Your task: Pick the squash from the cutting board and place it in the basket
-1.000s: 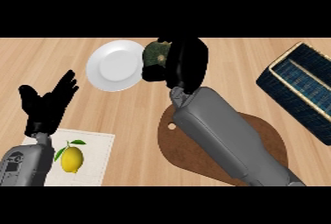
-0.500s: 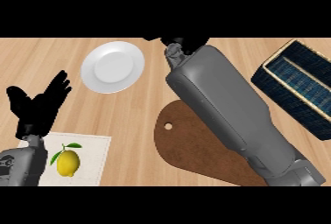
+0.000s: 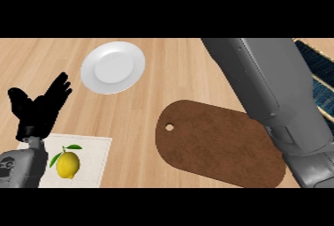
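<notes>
My right forearm [image 3: 267, 88] crosses the brown cutting board [image 3: 215, 141] and runs off the top edge beside the basket [image 3: 323, 84]. The right hand and the squash are out of my view, so I cannot tell the grip. A white plate [image 3: 112, 67] lies top left. My left hand [image 3: 39, 108] rests open, fingers up, touching nothing, near the lemon [image 3: 67, 164].
</notes>
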You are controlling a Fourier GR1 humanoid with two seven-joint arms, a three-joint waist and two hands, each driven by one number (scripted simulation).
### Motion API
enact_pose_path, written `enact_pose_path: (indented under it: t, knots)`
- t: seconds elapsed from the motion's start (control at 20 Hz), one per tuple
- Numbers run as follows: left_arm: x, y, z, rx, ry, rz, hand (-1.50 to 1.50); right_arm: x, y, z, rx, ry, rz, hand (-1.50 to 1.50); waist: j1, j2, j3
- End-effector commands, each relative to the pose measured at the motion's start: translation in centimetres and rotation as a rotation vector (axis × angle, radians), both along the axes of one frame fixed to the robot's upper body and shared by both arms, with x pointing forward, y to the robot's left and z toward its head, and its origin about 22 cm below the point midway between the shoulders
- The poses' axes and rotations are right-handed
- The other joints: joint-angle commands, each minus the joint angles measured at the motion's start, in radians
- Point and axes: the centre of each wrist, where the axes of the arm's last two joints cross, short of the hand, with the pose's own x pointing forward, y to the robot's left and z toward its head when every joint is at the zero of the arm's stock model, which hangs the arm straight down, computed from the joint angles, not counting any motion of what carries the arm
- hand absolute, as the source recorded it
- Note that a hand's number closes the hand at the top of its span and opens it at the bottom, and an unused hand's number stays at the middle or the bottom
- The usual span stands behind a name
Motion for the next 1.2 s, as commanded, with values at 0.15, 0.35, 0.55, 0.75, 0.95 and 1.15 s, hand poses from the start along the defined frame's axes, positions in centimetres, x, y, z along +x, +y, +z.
enact_pose_path:
  t: [0.15, 0.35, 0.55, 0.75, 0.95, 1.15]
  knots:
    - [0.6, 0.0, 0.4, 0.0, -0.014, 0.008, 0.0, 2.6, -6.5, 0.2, -0.001, 0.082, -0.246, 1.5, -0.013, 0.002, 0.0]
    - [0.2, 1.8, -0.1, 0.012, -0.005, 0.016, 0.0, 2.8, -8.8, 1.4, -0.002, 0.083, -0.302, 1.5, -0.014, 0.0, 0.0]
    - [0.1, 1.8, -0.2, -0.012, -0.012, 0.024, 0.0, 2.6, -11.2, 0.6, -0.002, 0.106, -0.314, 1.5, -0.018, -0.003, 0.0]
    - [-0.3, 0.9, 0.2, -0.006, -0.002, 0.035, 0.0, 2.0, -15.9, -2.7, -0.035, 0.129, -0.311, 1.5, -0.022, -0.005, 0.001]
    - [0.4, 0.0, 1.2, -0.009, 0.003, 0.019, 0.0, 1.6, -19.5, -4.4, 0.002, 0.093, -0.327, 1.5, -0.016, -0.002, 0.001]
    - [-1.0, 0.4, -1.0, 0.016, -0.015, 0.028, 0.0, 0.1, -21.0, -5.8, 0.053, 0.067, -0.288, 1.5, -0.019, -0.003, 0.001]
